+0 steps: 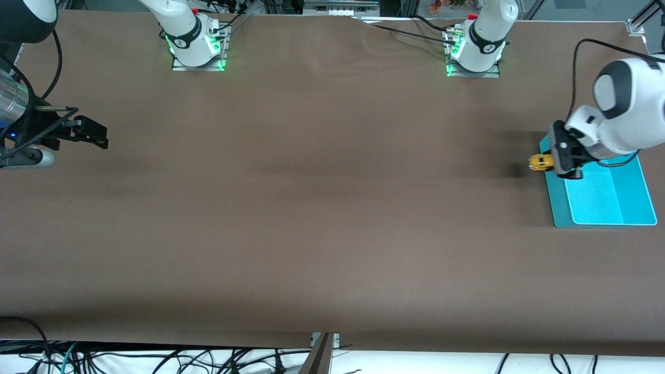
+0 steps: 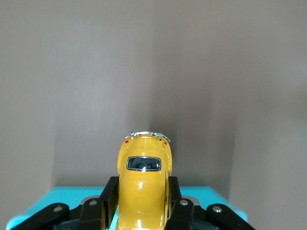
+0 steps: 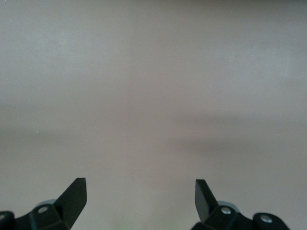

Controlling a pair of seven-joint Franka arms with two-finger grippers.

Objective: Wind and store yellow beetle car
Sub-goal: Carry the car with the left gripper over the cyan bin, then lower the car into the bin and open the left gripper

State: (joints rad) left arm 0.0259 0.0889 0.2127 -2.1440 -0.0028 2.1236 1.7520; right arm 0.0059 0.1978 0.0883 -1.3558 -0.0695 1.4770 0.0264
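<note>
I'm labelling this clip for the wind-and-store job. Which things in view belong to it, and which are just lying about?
Part of the job:
- yellow beetle car, clamped in the left gripper over the bin's edge
- turquoise bin, at the left arm's end of the table

Not in play:
- right gripper, open, waiting over bare table
- cables along the table's edge nearest the front camera

High front camera, two wrist close-ups

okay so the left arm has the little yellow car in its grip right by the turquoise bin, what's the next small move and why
Probably carry the yellow beetle car a little farther over the turquoise bin. The left end effector is shut on it at the bin's edge, with the car poking out over the table. The right end effector waits open.
</note>
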